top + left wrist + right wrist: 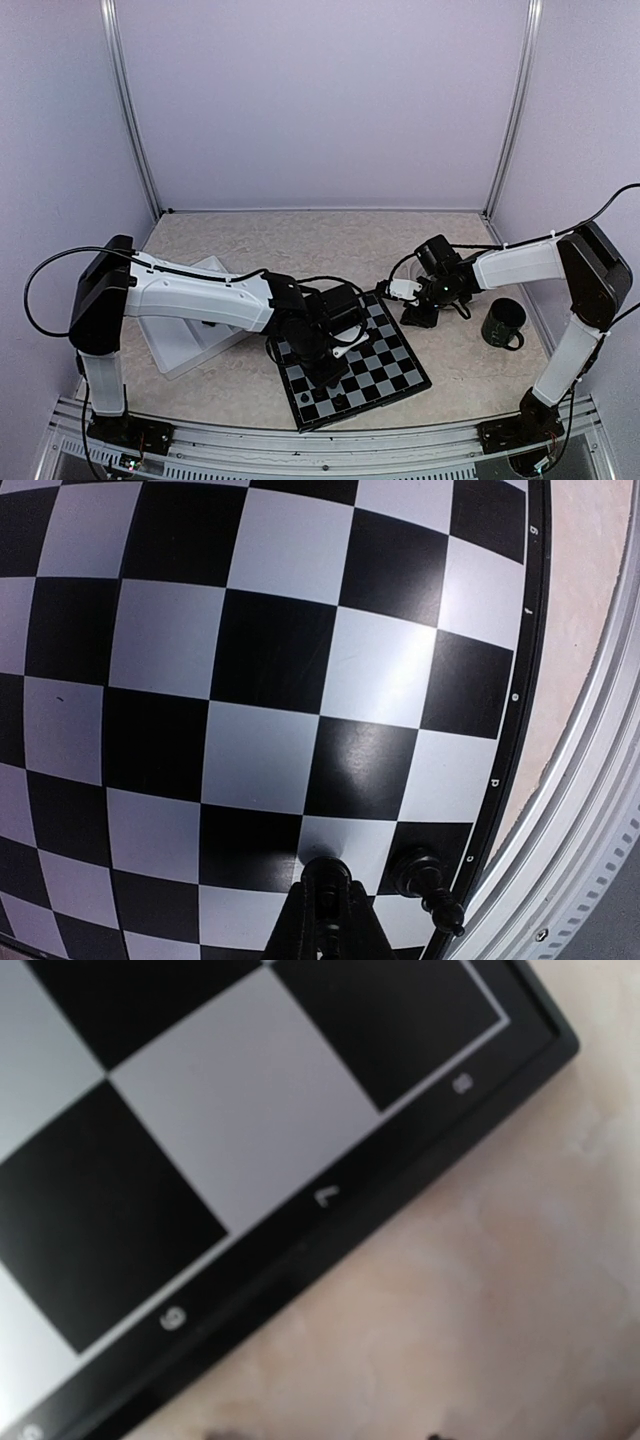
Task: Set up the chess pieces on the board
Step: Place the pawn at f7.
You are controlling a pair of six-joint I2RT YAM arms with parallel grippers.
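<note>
1. Left pincer (pixel 334 385), seen from above, reaches down over the near half of the board (pixel 395 362). The right pincer (pixel 408 292) sits low at the board's far right corner, and its jaws are partly apart.
2. From the left wrist, the fingers are pressed together on what looks like a black piece (pixel 324 870), low over a pale square close to its line with a dark one. A second black piece (pixel 415 872) stands just beside it, near the board's edge. The likely risk is that a parting finger clips that neighbour, or the tiny piece topples or settles astride the line.
3. From the right wrist, only the board's numbered edge and the table (pixel 500 1310) show. An arm this low could nudge the board and shift every square.
</note>
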